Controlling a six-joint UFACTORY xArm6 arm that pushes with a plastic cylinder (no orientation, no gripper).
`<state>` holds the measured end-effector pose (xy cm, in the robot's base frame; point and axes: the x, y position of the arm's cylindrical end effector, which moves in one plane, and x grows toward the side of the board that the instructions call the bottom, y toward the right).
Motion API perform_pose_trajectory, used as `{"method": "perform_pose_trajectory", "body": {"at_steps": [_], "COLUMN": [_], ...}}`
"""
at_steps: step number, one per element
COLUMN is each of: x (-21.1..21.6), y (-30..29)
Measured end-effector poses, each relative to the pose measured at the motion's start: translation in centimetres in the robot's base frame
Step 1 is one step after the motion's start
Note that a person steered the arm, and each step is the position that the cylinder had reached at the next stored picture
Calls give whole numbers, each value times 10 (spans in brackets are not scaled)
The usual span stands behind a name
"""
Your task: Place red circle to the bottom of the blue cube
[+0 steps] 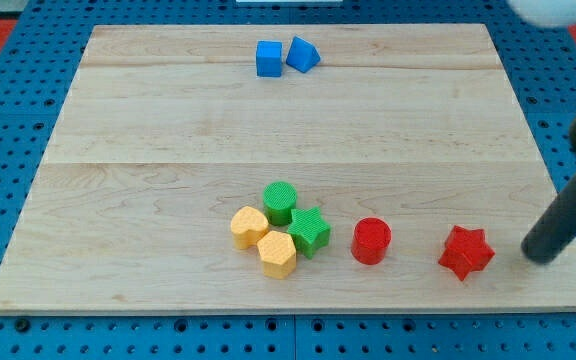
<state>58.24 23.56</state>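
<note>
The red circle (pixel 372 241) lies near the view's bottom, right of centre on the wooden board (pixel 168 130). The blue cube (pixel 268 58) sits at the view's top, just apart from a blue wedge block (pixel 302 54) on its right. My tip (pixel 538 257) is at the board's lower right, to the right of the red star (pixel 466 252) and apart from it. The red star lies between my tip and the red circle.
A cluster lies left of the red circle: a green cylinder (pixel 280 202), a green star (pixel 310 231), a yellow heart-like block (pixel 249 226) and a yellow hexagon (pixel 277 254). The board's right edge is close to my tip.
</note>
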Motion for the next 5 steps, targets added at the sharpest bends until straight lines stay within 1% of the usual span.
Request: {"method": "perform_pose_trajectory", "body": {"at_steps": [1,2,3,4,5], "x": [19,17,7,3,-9], "y": [-49,-151,-172,-159,-180]}}
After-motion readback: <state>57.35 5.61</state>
